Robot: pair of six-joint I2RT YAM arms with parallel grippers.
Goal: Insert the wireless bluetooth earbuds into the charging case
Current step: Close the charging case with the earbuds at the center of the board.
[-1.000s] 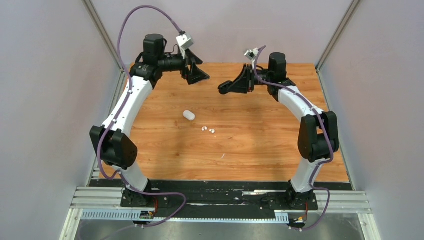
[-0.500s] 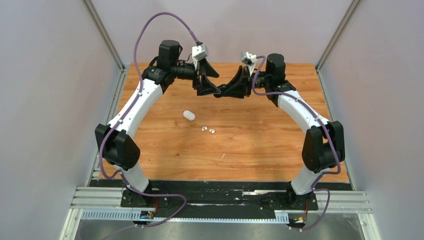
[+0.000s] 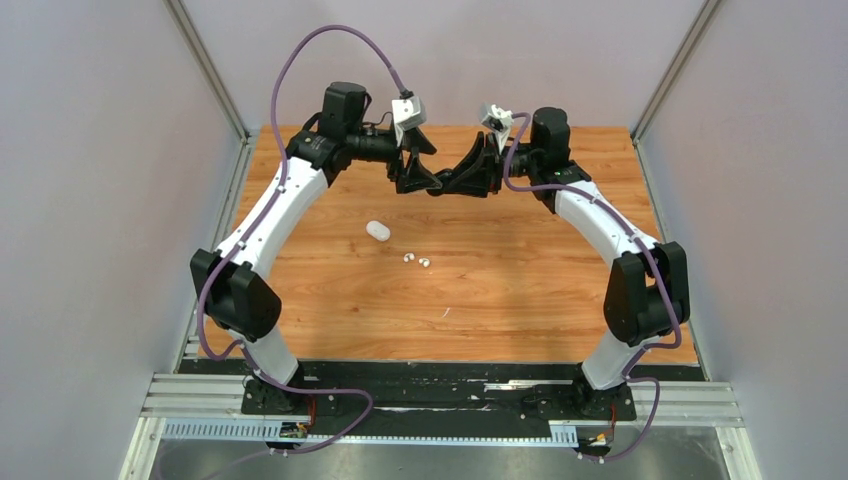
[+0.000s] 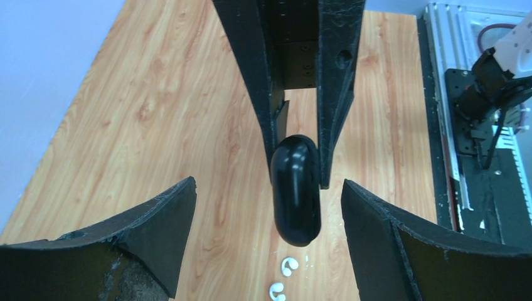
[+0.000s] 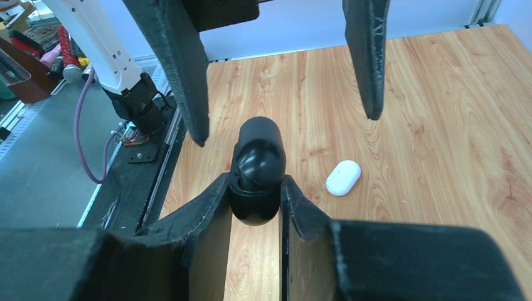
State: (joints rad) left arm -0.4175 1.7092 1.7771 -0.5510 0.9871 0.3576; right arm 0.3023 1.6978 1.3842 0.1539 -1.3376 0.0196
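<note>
My right gripper (image 3: 443, 184) (image 5: 254, 188) is shut on a black oval charging case (image 5: 257, 164) and holds it in the air over the far middle of the table. My left gripper (image 3: 418, 176) (image 4: 266, 185) is open, its fingers (image 4: 157, 232) either side of the black case (image 4: 295, 191) without touching it. Two white earbuds (image 3: 408, 257) (image 3: 425, 263) lie side by side on the wood, also in the left wrist view (image 4: 289, 266) (image 4: 276, 291). A closed white case (image 3: 377, 231) (image 5: 343, 177) lies left of them. No black earbuds show.
The wooden table (image 3: 520, 280) is walled by grey panels on both sides and behind. Both arms arch over the table's far half and meet tip to tip. A black base rail (image 3: 440, 375) runs along the near edge.
My left arm has moved slightly right until its open jaws are either side of the black case. My right gripper has shifted slightly left with the case. The white things have not moved.
</note>
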